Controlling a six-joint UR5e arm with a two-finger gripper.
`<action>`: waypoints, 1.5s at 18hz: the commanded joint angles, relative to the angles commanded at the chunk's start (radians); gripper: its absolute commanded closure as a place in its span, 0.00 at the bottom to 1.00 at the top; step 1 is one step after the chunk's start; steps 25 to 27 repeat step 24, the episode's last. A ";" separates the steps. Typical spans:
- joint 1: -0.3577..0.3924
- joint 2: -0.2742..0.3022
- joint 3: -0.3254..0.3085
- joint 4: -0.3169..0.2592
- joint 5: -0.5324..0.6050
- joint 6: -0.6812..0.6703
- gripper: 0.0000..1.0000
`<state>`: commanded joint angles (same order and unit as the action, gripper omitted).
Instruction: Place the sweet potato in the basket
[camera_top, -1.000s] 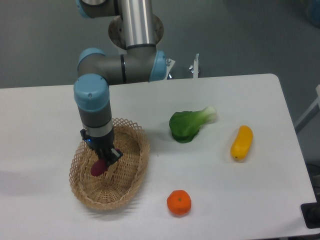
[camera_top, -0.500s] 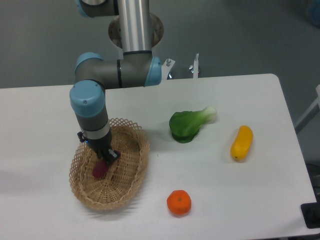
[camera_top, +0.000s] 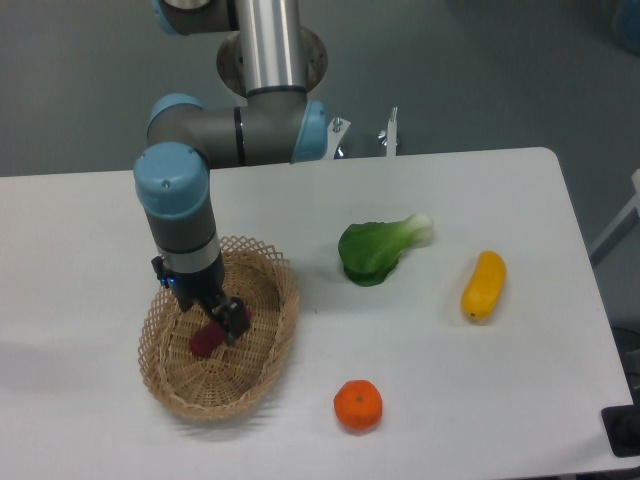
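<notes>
Gripper (camera_top: 222, 322) is above the basket (camera_top: 270, 345), pointing straight down from the arm (camera_top: 185, 215). Sweet potato (camera_top: 205, 342) lies on the basket floor, left of centre, below the fingertips; fingers look a bit spread, and have let go of it. Basket sits on the left part of the white table (camera_top: 420, 400). Right of the basket, apart from it: green leafy vegetable (camera_top: 375, 250), yellow vegetable (camera_top: 484, 285) further right, orange fruit (camera_top: 358, 405) near the front edge
</notes>
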<state>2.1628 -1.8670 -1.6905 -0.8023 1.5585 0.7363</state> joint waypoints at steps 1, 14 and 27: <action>0.026 0.006 0.024 -0.009 0.000 0.002 0.00; 0.410 0.092 0.178 -0.308 0.002 0.558 0.00; 0.532 0.123 0.167 -0.374 -0.002 0.827 0.00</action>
